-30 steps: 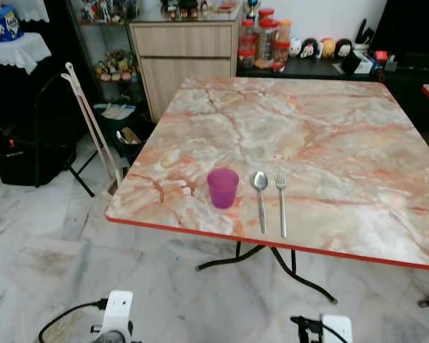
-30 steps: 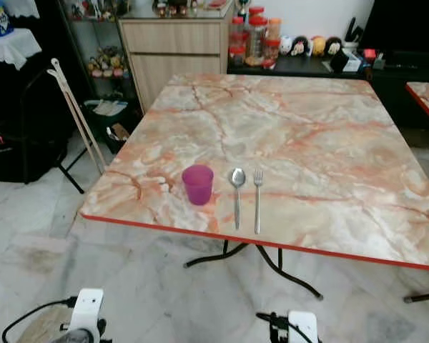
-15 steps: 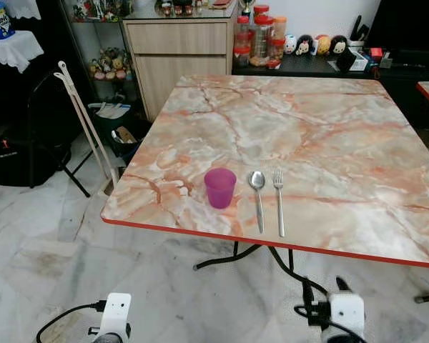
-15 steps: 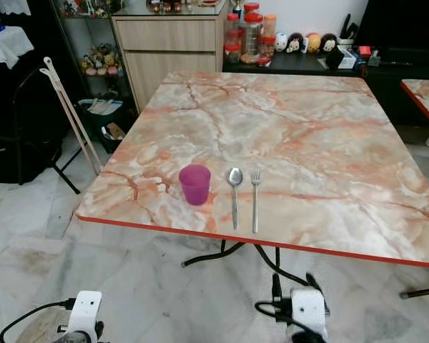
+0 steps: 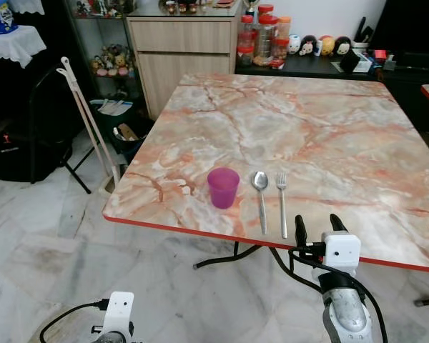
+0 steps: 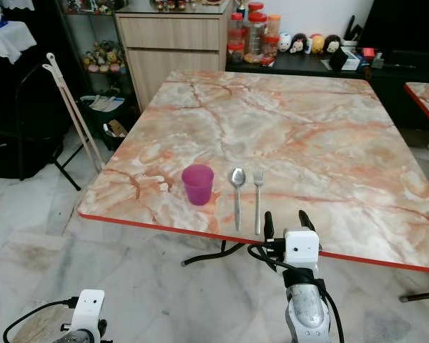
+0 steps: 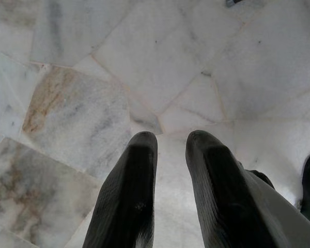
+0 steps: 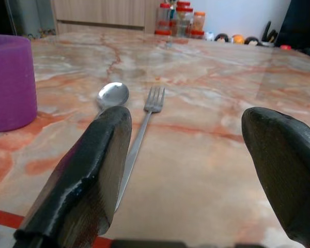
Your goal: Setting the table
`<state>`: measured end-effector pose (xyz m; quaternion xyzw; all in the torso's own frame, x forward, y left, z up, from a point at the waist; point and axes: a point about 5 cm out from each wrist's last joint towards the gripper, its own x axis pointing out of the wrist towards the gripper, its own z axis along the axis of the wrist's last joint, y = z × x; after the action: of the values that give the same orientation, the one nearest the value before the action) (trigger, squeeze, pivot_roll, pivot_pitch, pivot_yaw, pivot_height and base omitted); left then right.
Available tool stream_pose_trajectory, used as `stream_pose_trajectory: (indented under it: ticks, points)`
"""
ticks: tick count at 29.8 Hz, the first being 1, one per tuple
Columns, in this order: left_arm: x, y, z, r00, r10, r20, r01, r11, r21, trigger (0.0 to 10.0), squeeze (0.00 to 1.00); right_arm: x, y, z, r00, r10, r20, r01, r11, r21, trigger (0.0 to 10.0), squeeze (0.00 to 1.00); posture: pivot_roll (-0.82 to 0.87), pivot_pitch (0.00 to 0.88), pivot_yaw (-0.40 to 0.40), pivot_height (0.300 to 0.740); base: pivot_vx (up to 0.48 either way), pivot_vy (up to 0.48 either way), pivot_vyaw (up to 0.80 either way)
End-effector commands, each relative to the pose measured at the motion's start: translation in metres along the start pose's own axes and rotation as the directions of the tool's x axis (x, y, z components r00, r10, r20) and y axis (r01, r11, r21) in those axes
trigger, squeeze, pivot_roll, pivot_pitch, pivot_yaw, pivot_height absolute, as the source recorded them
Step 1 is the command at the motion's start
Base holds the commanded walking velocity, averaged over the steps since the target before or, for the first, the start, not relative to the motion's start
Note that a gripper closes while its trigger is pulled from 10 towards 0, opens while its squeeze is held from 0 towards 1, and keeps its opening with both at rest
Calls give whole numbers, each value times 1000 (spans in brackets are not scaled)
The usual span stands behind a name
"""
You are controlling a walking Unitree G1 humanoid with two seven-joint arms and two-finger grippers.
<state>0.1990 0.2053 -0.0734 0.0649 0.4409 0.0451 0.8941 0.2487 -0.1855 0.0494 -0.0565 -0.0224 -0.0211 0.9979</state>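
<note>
Up comes our right tool (image 5: 317, 223), fingers spread, now at counter (image 5: 329, 128) edge just short of fork (image 5: 282, 202); spoon (image 5: 261, 199), purple cup (image 5: 222, 187) alongside. Left tool (image 7: 170, 155) low over floor, fingers slightly apart.

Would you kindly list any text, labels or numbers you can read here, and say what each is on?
None can be read.
Blue tub at far left: print too blurred to read.
Jars behind the table: labels too small.
Cup, spoon, fork: no markings visible.
</note>
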Motion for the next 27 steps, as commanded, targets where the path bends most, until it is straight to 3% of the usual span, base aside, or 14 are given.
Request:
stream_pose_trajectory:
  ticks: [1, 10, 16, 27]
  points:
    - [0, 2, 1, 1000, 13, 4, -13, 1000, -8, 10000, 0, 4, 0, 6, 1000, -4, 15, 4, 1000, 17, 10000, 0, -49, 0, 8, 740, 0, 0, 0]
    - [1, -2, 4, 1000, 6, 6, -6, 1000, -10, 10000, 0, 36, -3, 13, 999, -44, -21, 45, 997, 57, 10000, 0, -53, 0, 16, 740, 0, 0, 0]
    - [2, -4, 12, 1000, 4, 21, -4, 1000, -22, 10000, 0, 56, 5, 6, 992, -62, -114, 70, 995, 67, 10000, 0, -54, 0, 16, 740, 0, 0, 0]
    - [2, -6, 9, 1000, 2, 17, -2, 1000, -21, 10000, 0, 69, 20, 6, 987, -38, -153, 55, 992, 111, 10000, 0, -51, 0, 21, 740, 0, 0, 0]
